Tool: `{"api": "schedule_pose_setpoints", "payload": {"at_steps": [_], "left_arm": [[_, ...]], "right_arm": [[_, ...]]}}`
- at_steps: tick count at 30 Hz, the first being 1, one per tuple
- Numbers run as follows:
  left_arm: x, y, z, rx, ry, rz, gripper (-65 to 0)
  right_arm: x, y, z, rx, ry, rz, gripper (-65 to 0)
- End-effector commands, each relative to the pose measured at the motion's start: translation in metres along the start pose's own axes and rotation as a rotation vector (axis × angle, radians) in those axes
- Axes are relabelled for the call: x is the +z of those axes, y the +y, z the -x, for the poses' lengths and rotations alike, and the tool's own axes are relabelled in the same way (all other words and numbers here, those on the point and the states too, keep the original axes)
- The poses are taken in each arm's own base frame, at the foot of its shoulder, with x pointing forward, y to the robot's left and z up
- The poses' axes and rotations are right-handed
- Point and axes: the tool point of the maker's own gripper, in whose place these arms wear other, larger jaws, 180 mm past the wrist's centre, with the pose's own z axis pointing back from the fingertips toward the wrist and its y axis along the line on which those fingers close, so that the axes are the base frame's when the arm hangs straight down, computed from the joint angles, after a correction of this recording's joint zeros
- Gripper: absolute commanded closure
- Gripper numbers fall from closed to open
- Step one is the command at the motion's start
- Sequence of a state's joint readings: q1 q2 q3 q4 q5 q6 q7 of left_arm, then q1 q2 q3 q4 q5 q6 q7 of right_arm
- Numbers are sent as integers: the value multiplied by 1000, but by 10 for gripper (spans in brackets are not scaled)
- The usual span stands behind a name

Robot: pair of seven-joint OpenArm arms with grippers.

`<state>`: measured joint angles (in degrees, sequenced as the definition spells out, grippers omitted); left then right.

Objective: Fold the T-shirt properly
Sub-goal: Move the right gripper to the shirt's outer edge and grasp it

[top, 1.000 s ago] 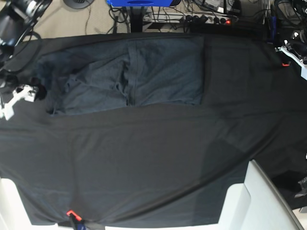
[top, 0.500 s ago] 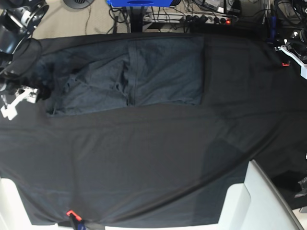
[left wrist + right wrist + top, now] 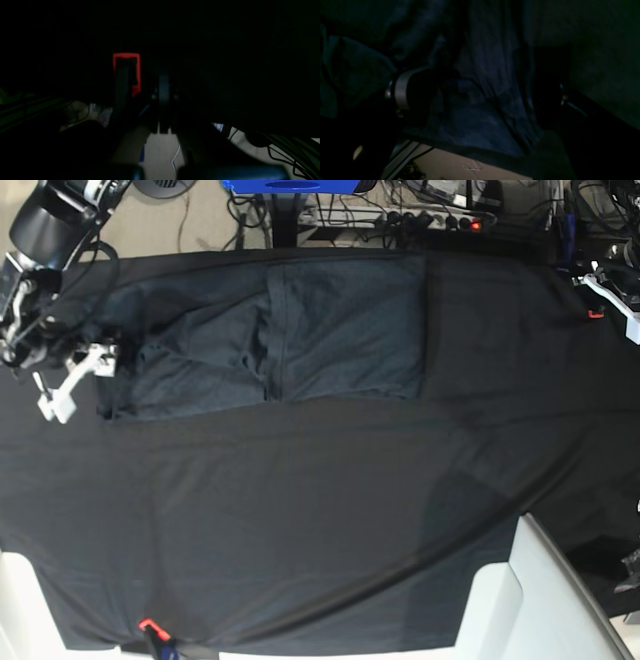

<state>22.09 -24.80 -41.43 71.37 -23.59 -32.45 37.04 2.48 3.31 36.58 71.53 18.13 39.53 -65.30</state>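
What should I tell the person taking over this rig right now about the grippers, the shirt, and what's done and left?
Right gripper: open, holding nothing, at the T-shirt's sleeve end near the table's far edge.
Left gripper: shut, empty, parked at the table's other end, away from the shirt.
T-shirt: lies on the black tablecloth near the far edge. The part by the left arm lies flat; the part by the right gripper is bunched and wrinkled.
Done: appears partly folded.
Left: smooth the bunched end and finish folding.
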Motion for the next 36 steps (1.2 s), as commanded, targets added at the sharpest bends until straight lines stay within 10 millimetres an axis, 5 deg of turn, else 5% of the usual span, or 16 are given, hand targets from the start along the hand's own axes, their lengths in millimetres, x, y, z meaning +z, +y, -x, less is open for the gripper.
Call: {"api": "schedule_pose_setpoints", "payload": {"at_steps": [1,17,23,36], "left_arm": [[5,8,-11,-17,-25,-13,0],[-7,-18,-1,-70,23,48,0],[-6,-16,-2,-66,20,43,0],[-6,-16,-1,-66,21,45,0]], "right_arm": [[-3,12,-6,6,-16,-36,-584],[-14,41,5,-8,37,-97,-582],[-14,49,12,2,61,-103,-465],[-12,51,1,13,19,-98,-453]]}}
